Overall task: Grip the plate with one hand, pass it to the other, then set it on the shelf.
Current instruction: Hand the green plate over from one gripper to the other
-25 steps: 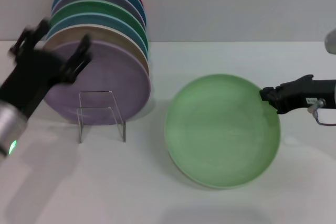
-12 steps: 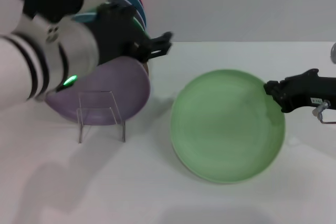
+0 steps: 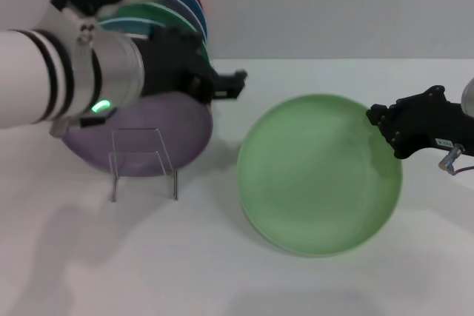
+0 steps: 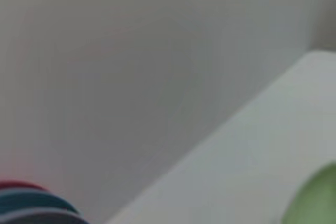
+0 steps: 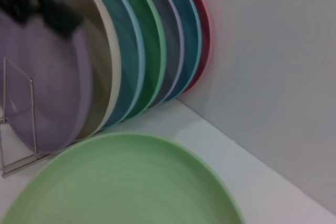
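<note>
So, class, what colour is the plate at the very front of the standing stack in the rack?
Lilac: the round lilac plate leaning in the wire rack, best seen in the head view.

Plain grey wall [image 3: 333,5]; white tabletop [image 3: 192,257]

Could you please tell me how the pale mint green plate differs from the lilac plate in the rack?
The mint green plate is held at its rim by the right claw, tilted; the lilac plate stands upright in the wire rack, frontmost in the stack. Both look round, matte and similar in width.

White black-banded left arm [image 3: 52,72], green-lit; both tools black.
</note>
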Tool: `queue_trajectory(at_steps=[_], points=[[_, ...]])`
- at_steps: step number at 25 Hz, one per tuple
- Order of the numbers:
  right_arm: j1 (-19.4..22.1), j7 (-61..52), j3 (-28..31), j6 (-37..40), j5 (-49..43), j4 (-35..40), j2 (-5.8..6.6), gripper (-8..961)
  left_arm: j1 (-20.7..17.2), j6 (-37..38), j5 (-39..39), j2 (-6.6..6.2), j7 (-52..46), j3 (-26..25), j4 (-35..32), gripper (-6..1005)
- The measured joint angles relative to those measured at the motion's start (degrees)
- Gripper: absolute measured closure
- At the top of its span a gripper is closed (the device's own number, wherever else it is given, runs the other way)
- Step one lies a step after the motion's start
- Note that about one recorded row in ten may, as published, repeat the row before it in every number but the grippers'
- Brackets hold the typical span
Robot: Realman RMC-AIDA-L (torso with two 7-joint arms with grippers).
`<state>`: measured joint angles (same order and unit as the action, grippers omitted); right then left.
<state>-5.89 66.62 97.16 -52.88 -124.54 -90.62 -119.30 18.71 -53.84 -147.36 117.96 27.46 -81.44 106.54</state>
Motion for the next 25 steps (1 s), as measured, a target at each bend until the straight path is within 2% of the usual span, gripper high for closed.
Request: queue_trajectory(at_steps=[1, 2, 3, 4, 25], points=[[0.15, 0.65, -0.06, 0.07, 0.22, -0.24, -0.04, 947, 0.0, 0.0, 0.0, 0.0, 0.0, 0.0, 0.0, 241], [0.3, 1.21, -0.28, 0.22, 0.56, -0.45, -0.06, 947, 1.9, -2.28, 1.01, 0.09, 0.28, -0.78, -3.69, 243], [0.37, 1.73, -0.63, 0.55, 1.27, -0.69, -0.05, 947, 1.9, -2.28, 1.01, 0.09, 0.28, -0.78, -3.69, 245], [0.37, 1.73, -0.63, 0.55, 1.27, -0.69, -0.05, 947, 3.3, -3.11, 1.83, 0.14, 0.37, -0.66, -6.43, 247], [0.78, 2.66, -2.74, 0.38, 2.95, -4.23, -0.06, 945, 8.7, -3.44, 2.17, 0.6, 0.25, 3.22, -14.62, 286]])
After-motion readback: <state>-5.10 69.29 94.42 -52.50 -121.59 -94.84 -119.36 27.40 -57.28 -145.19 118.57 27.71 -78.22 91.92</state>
